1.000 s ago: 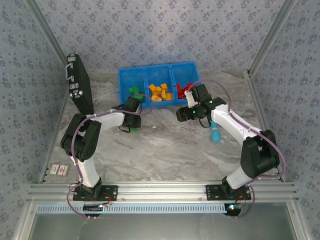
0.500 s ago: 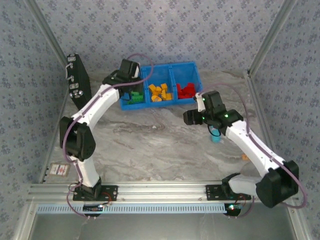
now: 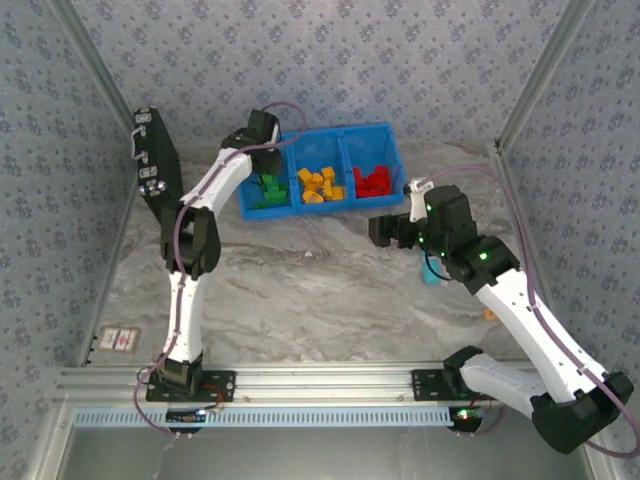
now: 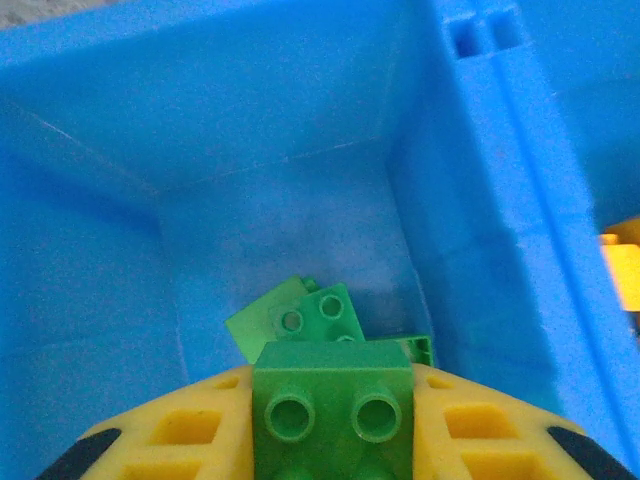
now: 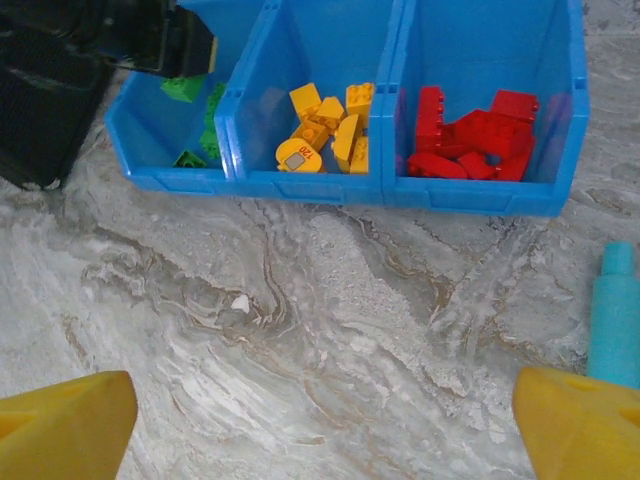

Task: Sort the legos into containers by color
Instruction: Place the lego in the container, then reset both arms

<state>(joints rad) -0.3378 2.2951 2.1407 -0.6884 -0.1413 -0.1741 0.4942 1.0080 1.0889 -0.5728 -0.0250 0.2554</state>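
Your left fingers (image 4: 170, 440) clench a green brick (image 4: 332, 405) over the nine o'clock box of the bin (image 4: 490, 220); your right fingers (image 5: 70, 425) hang wide apart.

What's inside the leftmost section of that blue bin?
Green bricks lie on its floor. The left hand, shut on another green brick, hangs over them.

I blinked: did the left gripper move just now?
Yes. The left gripper went from the table up over the blue bin's left compartment.
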